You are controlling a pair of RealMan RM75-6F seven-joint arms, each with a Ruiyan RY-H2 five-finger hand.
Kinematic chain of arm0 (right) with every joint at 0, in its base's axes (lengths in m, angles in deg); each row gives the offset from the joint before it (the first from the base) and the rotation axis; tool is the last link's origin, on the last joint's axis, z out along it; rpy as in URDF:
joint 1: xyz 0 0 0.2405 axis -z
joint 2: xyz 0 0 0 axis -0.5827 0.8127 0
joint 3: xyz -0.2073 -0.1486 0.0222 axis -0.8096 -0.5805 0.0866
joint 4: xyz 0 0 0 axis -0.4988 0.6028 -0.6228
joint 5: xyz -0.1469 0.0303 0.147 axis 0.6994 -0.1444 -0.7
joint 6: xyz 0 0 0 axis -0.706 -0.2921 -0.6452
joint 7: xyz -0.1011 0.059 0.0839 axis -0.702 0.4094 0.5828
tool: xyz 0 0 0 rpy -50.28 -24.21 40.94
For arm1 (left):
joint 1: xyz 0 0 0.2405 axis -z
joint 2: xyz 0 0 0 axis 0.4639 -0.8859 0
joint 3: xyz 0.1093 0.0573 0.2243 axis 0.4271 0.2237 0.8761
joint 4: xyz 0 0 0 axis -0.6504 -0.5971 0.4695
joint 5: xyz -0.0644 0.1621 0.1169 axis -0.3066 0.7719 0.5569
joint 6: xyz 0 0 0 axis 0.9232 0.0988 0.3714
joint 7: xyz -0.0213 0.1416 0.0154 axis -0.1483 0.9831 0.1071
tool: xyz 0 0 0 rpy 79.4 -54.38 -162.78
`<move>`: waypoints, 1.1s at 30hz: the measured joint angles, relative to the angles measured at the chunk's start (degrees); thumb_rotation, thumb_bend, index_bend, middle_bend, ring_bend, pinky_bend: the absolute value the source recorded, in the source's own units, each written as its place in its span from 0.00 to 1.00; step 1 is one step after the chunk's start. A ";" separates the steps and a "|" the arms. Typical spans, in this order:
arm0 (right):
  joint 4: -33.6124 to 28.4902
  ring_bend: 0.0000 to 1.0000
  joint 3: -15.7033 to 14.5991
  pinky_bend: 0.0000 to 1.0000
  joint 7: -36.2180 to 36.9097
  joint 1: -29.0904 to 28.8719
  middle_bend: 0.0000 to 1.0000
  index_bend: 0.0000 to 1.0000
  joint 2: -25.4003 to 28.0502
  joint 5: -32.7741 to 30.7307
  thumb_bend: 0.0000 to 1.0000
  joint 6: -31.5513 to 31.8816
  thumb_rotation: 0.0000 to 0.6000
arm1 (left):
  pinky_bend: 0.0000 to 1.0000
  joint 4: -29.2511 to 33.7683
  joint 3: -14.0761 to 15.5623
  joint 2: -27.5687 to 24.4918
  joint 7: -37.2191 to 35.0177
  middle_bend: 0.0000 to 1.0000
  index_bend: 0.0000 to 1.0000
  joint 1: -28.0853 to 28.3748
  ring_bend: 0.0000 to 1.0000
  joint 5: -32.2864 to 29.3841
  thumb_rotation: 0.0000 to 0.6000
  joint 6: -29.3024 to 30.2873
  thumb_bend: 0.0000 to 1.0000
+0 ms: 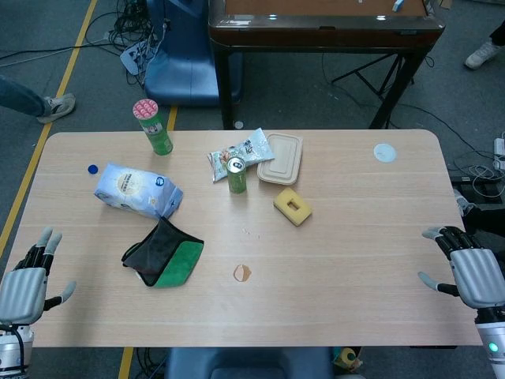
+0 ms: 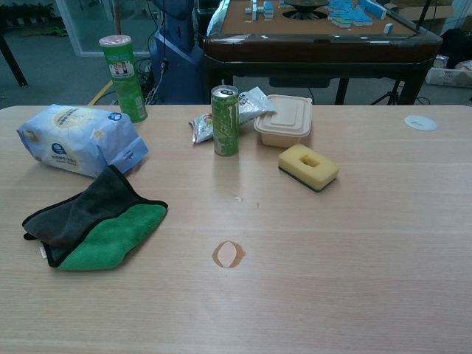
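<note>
Nothing grasped yet: L hand [image 1: 24,290] & R hand [image 1: 473,272] held released at counter [image 1: 355,237] edges, cloth [image 1: 162,254] nearest, untouched.

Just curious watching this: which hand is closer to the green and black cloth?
Left. The left hand rests at the table's near-left edge, just left of the cloth. The right hand is across the table at the right edge.

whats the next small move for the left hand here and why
Probably ease the left hand forward and inward toward the green and black cloth, the thing nearest it. Both hands sit open at the table's near corners holding nothing; the right hand has nothing close. A small brown spot lies just right of the cloth.
</note>
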 measured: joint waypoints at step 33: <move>-7.46 0.19 2.18 0.25 -4.28 -1.08 0.27 0.28 7.18 -0.53 0.22 0.67 1.00 | 0.17 -11.45 3.98 -2.38 -21.11 0.01 0.06 24.74 0.02 16.99 1.00 -29.36 0.18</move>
